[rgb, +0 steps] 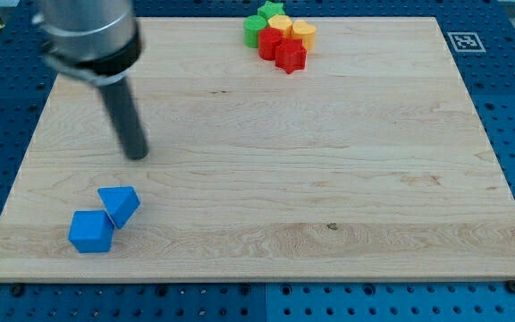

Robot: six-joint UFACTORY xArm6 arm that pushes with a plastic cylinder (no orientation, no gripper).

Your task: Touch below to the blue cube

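My tip (137, 156), the lower end of the straight dark rod that serves as end effector, rests on the pale wooden bench (329, 179) in its left half, about midway between the top and bottom edges of that side. The rod has no jaws to open or close, so it has hold of nothing; its end stands on bare wood with no block touching it.

The blue cube (91, 232) lies toward the view's bottom from my tip and a little to the view's left of it, near the bench's lower left corner and well apart from the rod. Touching the cube's upper right corner is a blue wedge-shaped block (120, 204) (its exact form is hard to make out, it looks like a triangular prism), which sits between my tip and the cube, almost straight toward the view's bottom from the tip but still clear of it.

Far to the view's right of my tip and toward the view's top, a tight cluster of blocks sits at the bench's top edge: a green star-shaped block (274, 10), a green round block (256, 29) just beside it, a yellow round block (304, 34), a red block (271, 42) of unclear shape, and a red star-shaped block (291, 55) nearest the view's bottom of the group.

Outside the bench is a blue perforated surface (508, 107) carrying a small black-and-white marker tag (464, 41).
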